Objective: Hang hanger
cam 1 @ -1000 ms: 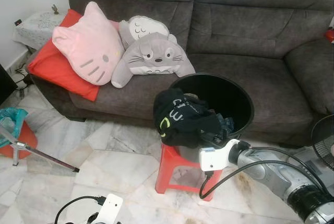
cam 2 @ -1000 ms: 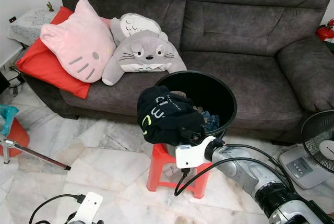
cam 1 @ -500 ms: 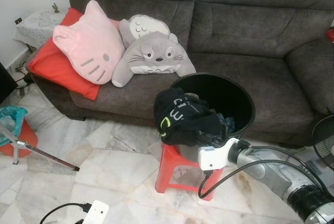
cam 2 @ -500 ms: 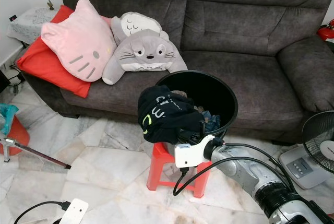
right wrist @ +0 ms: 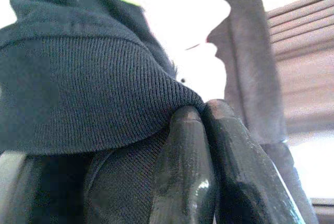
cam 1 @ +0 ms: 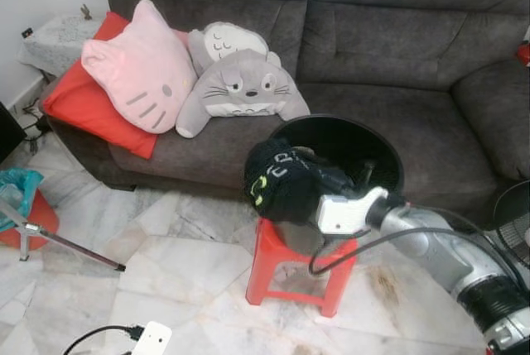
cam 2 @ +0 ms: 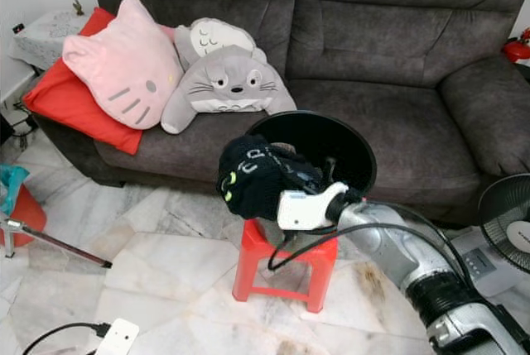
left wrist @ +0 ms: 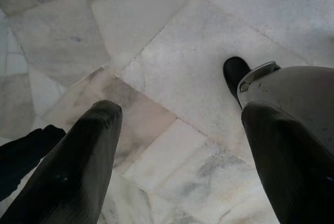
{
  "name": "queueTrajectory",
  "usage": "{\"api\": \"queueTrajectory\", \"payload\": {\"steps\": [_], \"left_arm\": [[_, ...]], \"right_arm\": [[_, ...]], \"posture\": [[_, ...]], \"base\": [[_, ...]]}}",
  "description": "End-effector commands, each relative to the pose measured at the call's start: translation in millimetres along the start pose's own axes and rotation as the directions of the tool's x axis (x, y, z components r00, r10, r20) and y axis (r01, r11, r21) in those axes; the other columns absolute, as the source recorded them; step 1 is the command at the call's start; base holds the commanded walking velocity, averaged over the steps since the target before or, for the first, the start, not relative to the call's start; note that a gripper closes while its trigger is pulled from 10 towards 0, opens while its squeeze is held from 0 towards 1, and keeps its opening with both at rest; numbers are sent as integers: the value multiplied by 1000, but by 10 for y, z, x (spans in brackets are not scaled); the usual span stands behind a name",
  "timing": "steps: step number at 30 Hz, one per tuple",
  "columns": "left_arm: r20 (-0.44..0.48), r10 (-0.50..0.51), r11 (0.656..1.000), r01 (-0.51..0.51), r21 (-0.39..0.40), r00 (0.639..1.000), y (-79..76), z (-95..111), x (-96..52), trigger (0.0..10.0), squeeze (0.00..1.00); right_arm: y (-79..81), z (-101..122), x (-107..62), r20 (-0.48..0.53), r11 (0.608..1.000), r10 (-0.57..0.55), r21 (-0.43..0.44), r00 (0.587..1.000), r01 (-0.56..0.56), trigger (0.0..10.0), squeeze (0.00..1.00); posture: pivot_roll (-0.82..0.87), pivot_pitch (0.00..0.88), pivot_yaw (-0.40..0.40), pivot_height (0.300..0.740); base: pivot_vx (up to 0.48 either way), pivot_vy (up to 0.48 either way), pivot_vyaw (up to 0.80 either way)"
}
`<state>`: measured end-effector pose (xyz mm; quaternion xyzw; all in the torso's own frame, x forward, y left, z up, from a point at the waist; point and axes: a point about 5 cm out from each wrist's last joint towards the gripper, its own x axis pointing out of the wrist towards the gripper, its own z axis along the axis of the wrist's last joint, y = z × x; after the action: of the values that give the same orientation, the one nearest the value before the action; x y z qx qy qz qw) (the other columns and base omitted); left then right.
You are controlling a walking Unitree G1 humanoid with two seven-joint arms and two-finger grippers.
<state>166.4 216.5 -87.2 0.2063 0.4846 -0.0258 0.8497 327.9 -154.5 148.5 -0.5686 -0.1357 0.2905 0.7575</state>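
A black garment [cam 1: 280,187] with yellow-green print is bunched over the near rim of a black bucket [cam 1: 374,135]. The bucket stands on a red plastic stool [cam 1: 271,249] in front of the sofa, with more clothes inside it. My right gripper [right wrist: 203,113] is at the garment's near side, shut, its two fingers [right wrist: 183,145] pinched together on a fold of the black knit. My right arm [cam 2: 389,243] reaches in from the lower right. My left gripper [left wrist: 180,112] hangs low over the marble floor, open with nothing between its fingers. No hanger can be made out.
A grey sofa [cam 1: 414,49] spans the back, with a pink cat cushion [cam 1: 141,69], a grey plush [cam 1: 240,86] and a red cushion [cam 1: 79,103]. A fan [cam 2: 507,227] stands at the right. At the left are a tripod leg [cam 1: 66,247] and a red bin [cam 1: 25,206].
My right arm has risen and pulled the black garment up into a tighter bundle at the bucket's rim. The left arm has moved slightly sideways.
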Motion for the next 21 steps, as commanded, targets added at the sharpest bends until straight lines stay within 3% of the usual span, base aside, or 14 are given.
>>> {"api": "queueTrajectory", "payload": {"steps": [1,9,11,21], "left_arm": [[-14,-3,1000,3,20,1000,2,-54,-8,10000,0],[-12,-3,1000,4,20,1000,0,-46,-7,10000,0],[-12,-5,1000,6,22,1000,-5,-48,-8,10000,0],[-6,-9,1000,9,22,1000,-24,-22,-4,10000,0]], "right_arm": [[-118,92,22,51,999,-35,33,998,34,0,0],[-85,295,39,150,995,25,94,988,-39,0,0],[-1,351,9,180,985,92,127,979,-116,0,0],[166,375,-63,190,953,214,174,958,-247,0,0]], "posture": [[56,68,-20,736],[58,68,-22,736],[56,68,-22,736],[55,69,-23,736]], "base": [[0,0,0],[0,0,0],[0,0,0],[0,0,0]]}}
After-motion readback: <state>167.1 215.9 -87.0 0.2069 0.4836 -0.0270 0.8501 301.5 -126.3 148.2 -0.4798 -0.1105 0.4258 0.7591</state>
